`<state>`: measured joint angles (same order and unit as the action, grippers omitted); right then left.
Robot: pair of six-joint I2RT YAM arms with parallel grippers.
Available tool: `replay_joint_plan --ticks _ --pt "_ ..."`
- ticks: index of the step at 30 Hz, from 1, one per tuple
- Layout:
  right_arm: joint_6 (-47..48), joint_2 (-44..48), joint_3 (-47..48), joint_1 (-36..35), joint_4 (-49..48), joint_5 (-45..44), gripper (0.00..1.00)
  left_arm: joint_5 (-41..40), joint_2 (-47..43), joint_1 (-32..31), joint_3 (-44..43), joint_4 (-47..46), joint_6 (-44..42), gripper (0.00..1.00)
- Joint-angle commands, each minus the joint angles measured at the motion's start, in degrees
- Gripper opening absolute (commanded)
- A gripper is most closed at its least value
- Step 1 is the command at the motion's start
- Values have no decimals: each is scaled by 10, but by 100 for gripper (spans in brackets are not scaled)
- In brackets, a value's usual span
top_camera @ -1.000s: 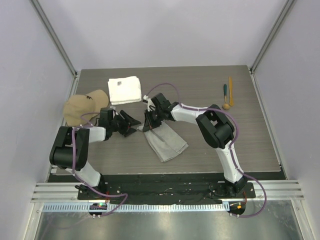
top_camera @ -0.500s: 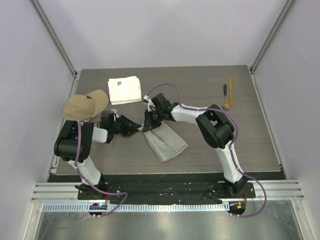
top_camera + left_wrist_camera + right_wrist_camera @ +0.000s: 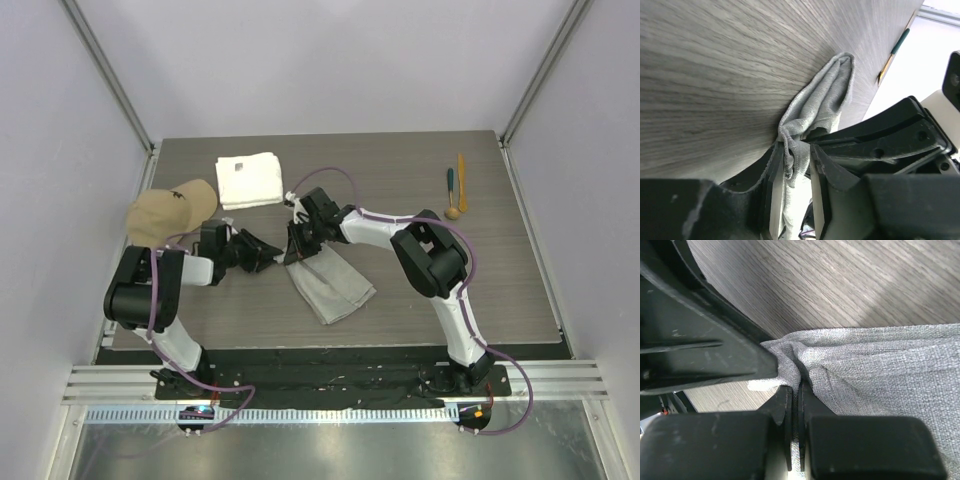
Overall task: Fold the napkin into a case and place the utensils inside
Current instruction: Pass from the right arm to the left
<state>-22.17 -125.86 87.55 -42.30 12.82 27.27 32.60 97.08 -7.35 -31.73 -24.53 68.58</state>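
Observation:
The grey napkin [image 3: 332, 282] lies folded into a slanted strip at mid-table. Its upper left end is lifted and bunched. My right gripper [image 3: 296, 251] is shut on that end, with a fold of the napkin [image 3: 880, 365] pinched between its fingertips [image 3: 796, 387]. My left gripper [image 3: 272, 258] comes in from the left, nose to nose with the right one. Its jaws [image 3: 794, 150] have closed on the bunched corner of the napkin [image 3: 825, 100]. The utensils lie far right: a teal-handled, wooden-bowled spoon and an orange stick [image 3: 461, 168].
A thick white towel [image 3: 248, 180] lies at the back left. A tan cap [image 3: 170, 212] sits by the left edge, just behind my left arm. Metal frame posts stand at the table's back corners.
The left gripper's jaws have narrowed from wide open onto the napkin's corner, and the left arm has drawn in slightly. The right gripper has kept its hold and barely moved.

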Motion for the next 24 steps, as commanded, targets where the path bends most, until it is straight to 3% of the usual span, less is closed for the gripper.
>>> replay_joint_plan --ticks 1,4,8,10,16,19,24 --pt "10 11 17 -6 7 -18 1 14 -30 2 -15 19 -2 31" --pt "5 10 20 -6 6 -17 1 16 -28 2 -12 17 0 25" --pt "-2 9 22 -9 5 -22 2 23 -18 2 -12 4 3 9" --pt "-7 11 22 -8 7 -23 16 24 -12 2 -19 14 -1 0" --pt "18 78 4 6 69 -44 48 -3 -15 2 -47 110 -55 0" --pt "27 127 -29 32 77 -37 54 -19 -18 2 -64 168 -78 0" --pt "44 152 -62 69 73 -14 54 -25 -28 2 -83 210 -85 0"
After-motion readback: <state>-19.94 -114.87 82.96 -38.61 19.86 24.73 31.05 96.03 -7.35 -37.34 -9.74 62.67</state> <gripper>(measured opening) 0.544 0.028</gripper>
